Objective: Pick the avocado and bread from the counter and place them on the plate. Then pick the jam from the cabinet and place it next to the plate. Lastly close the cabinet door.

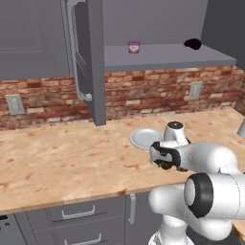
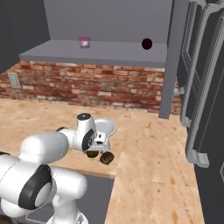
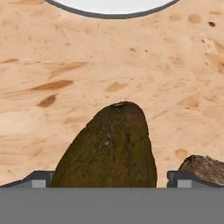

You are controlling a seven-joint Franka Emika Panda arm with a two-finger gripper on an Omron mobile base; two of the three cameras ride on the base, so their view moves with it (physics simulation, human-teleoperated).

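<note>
Gripper [image 3: 111,179] spread wide around avocado [image 3: 109,146], low over table [image 1: 57,158]. Bread [image 3: 204,168] just beside avocado: risk, finger bumps bread when closing, avocado rolls away.

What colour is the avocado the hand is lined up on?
Dark olive-green, browner in places; the avocado shows best in the hand view.

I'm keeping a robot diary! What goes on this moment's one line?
gripper: open, around avocado | bread: beside, on counter | plate: bare | jam: in cabinet

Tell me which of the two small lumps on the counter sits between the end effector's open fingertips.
The olive-green avocado; the mottled brown bread lies off to one side.
</note>
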